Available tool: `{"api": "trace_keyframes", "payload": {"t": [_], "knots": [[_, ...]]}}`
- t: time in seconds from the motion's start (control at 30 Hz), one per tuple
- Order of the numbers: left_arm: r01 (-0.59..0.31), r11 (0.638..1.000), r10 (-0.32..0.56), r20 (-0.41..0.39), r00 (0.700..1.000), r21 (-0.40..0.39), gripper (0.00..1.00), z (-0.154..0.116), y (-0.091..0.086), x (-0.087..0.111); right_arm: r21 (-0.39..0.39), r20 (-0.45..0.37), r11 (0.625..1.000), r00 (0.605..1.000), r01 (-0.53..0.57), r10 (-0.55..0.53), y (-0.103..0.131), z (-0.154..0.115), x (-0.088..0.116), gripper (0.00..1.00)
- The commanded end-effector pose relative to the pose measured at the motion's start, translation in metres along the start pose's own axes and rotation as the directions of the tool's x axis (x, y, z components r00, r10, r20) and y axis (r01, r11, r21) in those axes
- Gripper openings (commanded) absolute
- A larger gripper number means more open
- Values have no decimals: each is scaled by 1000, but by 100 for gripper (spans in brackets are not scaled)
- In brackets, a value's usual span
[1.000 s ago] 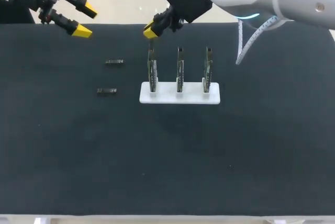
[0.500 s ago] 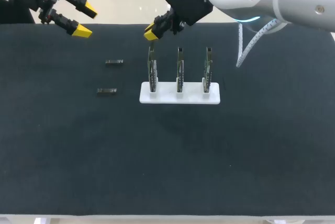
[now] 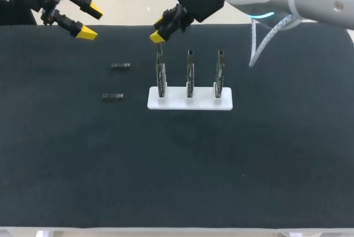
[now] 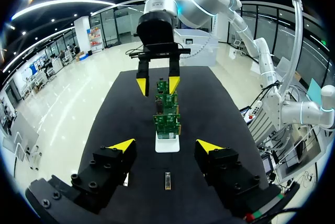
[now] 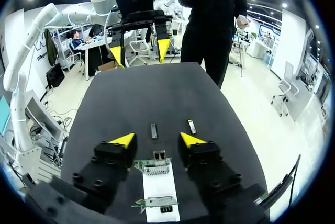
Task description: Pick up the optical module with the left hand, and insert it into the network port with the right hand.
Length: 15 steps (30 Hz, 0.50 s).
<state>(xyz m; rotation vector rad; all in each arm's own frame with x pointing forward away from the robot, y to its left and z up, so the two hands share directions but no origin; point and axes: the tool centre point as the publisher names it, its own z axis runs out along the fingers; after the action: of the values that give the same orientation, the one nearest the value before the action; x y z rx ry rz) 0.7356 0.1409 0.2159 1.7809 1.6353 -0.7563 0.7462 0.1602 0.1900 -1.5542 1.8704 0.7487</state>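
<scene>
Two optical modules (image 3: 120, 65) lie ungrasped toward the tabletop's (image 3: 177, 165) rear-left corner; my left claw (image 3: 90, 22) hangs wide, my right claw (image 3: 158, 29) about half open, both empty. Pickup pending: left must descend onto one.

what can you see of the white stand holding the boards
The white stand is a flat rectangular base, plastic by its look, lying on the black table. Three green circuit boards stand upright in its slots in a row. Nothing else touches it: the right gripper hangs open over its left-end board, and two optical modules lie apart to its left.
</scene>
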Motion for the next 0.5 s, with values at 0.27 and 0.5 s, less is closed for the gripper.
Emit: {"api": "trace_keyframes", "payload": {"t": [0.27,0.5], "knots": [[1,1000,-1,-3,1000,2,100,0,1,0,7,-29,1000,999,-14,14,-1,-5,-3,0],[1,1000,-1,-3,1000,2,100,0,1,0,8,-19,1000,1000,-23,23,-2,1,3,0]]}}
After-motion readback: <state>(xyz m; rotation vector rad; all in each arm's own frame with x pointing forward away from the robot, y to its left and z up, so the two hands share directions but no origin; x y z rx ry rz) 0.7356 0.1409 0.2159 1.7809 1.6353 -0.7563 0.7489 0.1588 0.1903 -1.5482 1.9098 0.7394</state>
